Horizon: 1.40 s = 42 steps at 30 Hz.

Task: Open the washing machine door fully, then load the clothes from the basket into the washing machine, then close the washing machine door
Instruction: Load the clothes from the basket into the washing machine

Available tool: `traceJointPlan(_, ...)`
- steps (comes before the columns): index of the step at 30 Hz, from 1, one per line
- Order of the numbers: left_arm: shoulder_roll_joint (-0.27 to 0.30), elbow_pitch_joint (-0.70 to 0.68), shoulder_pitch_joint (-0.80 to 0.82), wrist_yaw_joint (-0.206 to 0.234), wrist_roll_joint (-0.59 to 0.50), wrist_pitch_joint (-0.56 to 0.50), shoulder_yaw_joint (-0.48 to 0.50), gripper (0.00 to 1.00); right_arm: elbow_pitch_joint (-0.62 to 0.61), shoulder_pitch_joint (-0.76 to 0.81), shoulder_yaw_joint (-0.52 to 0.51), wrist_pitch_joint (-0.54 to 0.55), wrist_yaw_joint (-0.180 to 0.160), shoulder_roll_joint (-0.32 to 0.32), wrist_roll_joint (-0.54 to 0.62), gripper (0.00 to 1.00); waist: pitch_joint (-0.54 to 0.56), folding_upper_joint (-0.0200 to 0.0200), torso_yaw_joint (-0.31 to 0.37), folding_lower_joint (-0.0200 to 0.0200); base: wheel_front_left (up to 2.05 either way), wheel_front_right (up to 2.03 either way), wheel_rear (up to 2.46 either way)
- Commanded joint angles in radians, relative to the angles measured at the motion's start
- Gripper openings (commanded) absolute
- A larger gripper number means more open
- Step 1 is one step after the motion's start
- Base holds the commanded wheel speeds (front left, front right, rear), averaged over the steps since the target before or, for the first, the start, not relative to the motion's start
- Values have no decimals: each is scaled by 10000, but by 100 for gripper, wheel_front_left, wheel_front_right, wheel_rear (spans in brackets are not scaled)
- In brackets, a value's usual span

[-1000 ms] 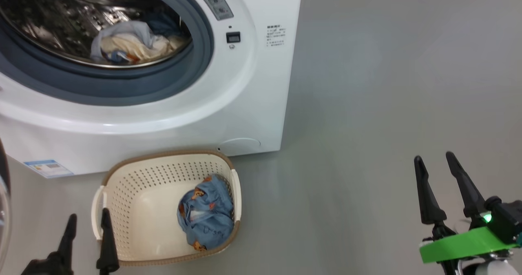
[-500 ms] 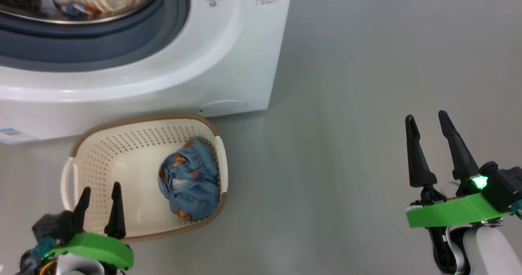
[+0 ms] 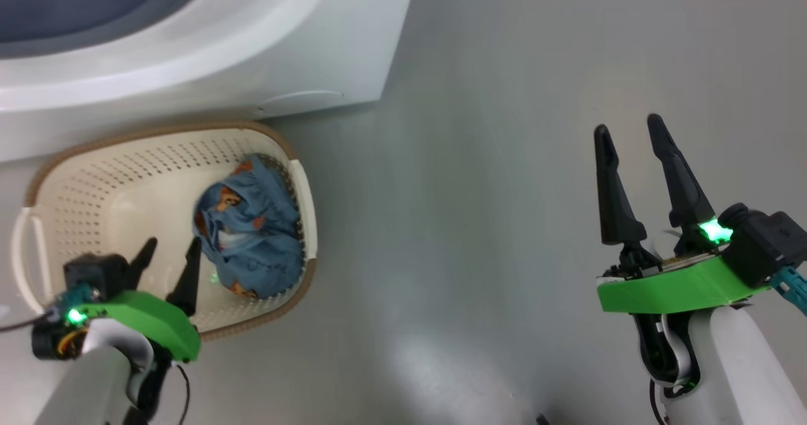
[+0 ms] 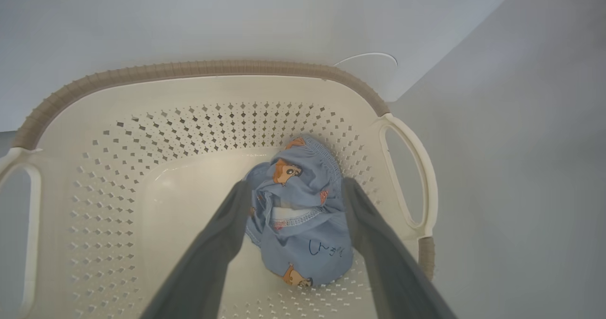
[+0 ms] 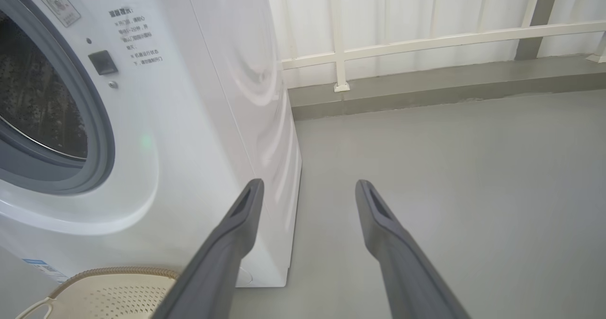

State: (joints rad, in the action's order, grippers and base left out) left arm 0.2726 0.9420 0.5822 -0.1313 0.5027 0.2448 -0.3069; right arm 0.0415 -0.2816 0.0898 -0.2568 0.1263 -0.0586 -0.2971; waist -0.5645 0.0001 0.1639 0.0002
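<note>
The cream basket (image 3: 151, 132) stands on the floor against the front of the white washing machine (image 3: 265, 53). A light blue bundle of clothes (image 3: 249, 229) with orange figures lies at its right end. My left gripper (image 3: 173, 243) hangs open over the basket's near side. In the left wrist view its fingers (image 4: 213, 248) frame the clothes (image 4: 303, 234) without touching them, above the basket (image 4: 189, 68). My right gripper (image 3: 629, 124) stands open over bare floor far to the right, empty. The washing machine door is out of view. The grey seal (image 5: 102, 134) rings the open drum.
Grey floor (image 3: 479, 223) spreads to the right of the washing machine (image 5: 199, 120). In the right wrist view my right gripper (image 5: 308, 184) points past the machine's corner toward a white railing (image 5: 426, 39) and a low kerb; the basket (image 5: 109, 286) shows at the bottom left.
The head camera has tilted down, so the machine and basket slid up the view. My left gripper has come in over the basket, close beside the clothes. Both grippers stay open.
</note>
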Motion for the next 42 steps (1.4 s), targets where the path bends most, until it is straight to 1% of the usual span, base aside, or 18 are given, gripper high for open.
traceJointPlan(1,463,60,226,6,232,-10,30,100,-266,-80,251,-49,44,29,-39,100,-654,-1,496,-2,0,0,0)
traceJointPlan(8,1088,621,1128,6,1293,-511,-1400,100,-352,-318,567,-49,44,77,-235,100,-1328,-1,914,-2,0,0,0)
traceJointPlan(15,1641,689,1793,6,2423,-1114,-2531,100,-468,-480,798,-49,44,81,-548,100,-2002,-1,1198,-2,0,0,0)
traceJointPlan(19,1918,649,2091,6,3154,-1616,-3005,100,-526,-600,951,-49,44,82,-620,100,-2339,-1,1350,-2,0,0,0)
traceJointPlan(23,2295,632,2463,6,3672,-1859,-3424,100,-654,-698,1056,-49,44,82,-707,100,-2675,-1,1522,-2,0,0,0)
traceJointPlan(33,2928,706,3388,6,4590,-2554,-4408,100,-818,-840,1296,-49,44,83,-835,100,-3380,-1,1847,-2,0,0,0)
traceJointPlan(37,3081,825,3659,6,4879,-2692,-4712,100,-920,-873,1381,-49,44,83,-907,100,-3568,-1,1973,-2,0,0,0)
traceJointPlan(42,3131,986,3882,6,5074,-2785,-5008,100,-978,-842,1421,-49,44,83,-959,100,-3688,-1,2054,-2,0,0,0)
